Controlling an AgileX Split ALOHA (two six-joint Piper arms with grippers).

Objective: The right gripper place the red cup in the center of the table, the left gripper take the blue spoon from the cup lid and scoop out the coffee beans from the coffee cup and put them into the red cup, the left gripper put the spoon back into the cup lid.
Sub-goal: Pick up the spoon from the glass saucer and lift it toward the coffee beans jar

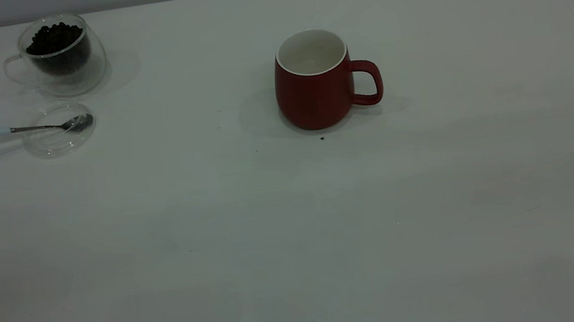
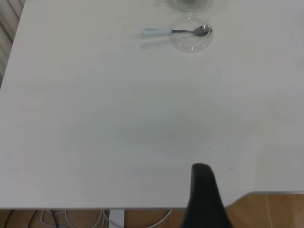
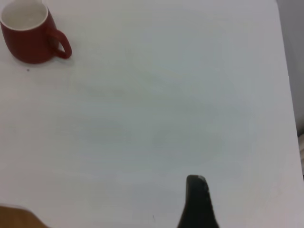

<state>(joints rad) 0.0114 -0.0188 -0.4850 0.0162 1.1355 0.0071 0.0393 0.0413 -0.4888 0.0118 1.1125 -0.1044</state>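
Red cup (image 1: pixel 315 88) stood upright near the middle of the table (image 1: pixel 295 226), its white inside bare and its handle pointing toward the right arm's side. Well apart from it, at the far left corner, the coffee cup (image 1: pixel 59 55) held a heap of coffee beans (image 1: pixel 54 39). Just in front of that cup lay the lid (image 1: pixel 58 130), with the spoon (image 1: pixel 22 129) resting across it, bowl inside the rim and pale handle sticking out over the table on the left. Neither arm appeared in the exterior view. Each wrist view caught only one black fingertip at the near table edge, the left gripper (image 2: pixel 203 190) and the right gripper (image 3: pixel 197 199) alike, so I cannot tell how far either pincer was spread; both fingertips seemed clear of every object and held nothing visible.
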